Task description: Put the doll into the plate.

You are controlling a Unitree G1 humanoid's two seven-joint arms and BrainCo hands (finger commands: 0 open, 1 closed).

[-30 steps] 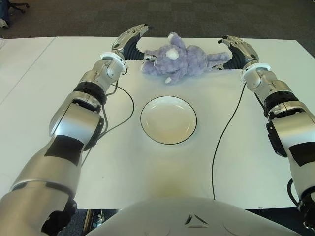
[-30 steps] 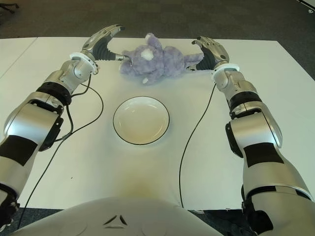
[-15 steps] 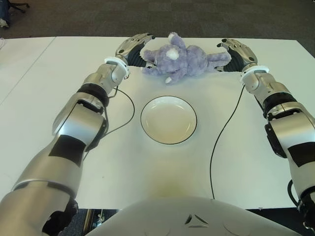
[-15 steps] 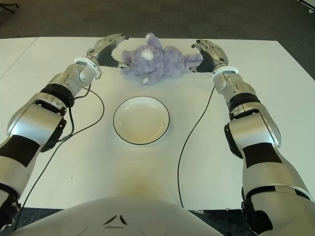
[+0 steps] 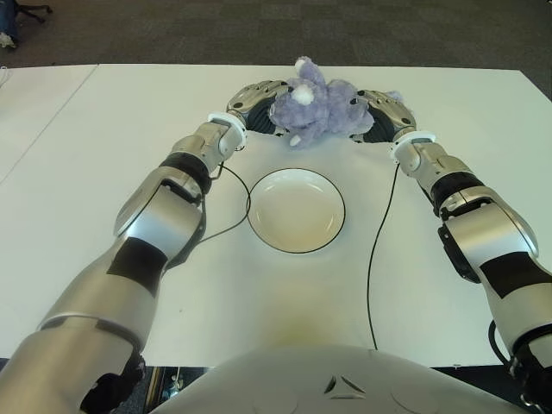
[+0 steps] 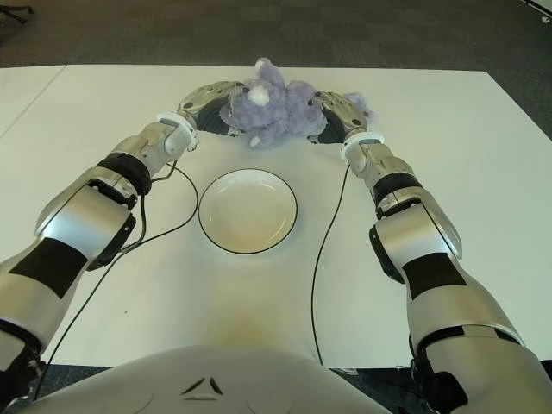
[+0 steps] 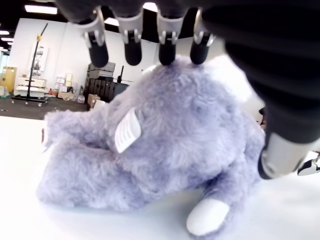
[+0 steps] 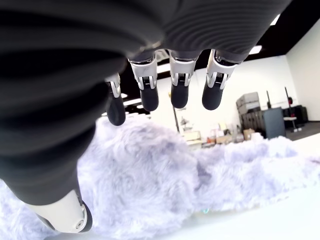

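Doll lavender, white patches; plate white, black-rimmed.

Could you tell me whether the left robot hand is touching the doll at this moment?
Touching. In the left wrist view the left robot hand's fingertips are at the top edge of the doll.

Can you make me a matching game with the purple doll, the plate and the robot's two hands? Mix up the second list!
1. doll
2. plate
3. left hand
4. right hand

a. empty, nearer the robot than the doll
b. against the doll's right side
c. between both hands
d. against the doll's left side

Pairs: 1-c, 2-a, 3-d, 4-b
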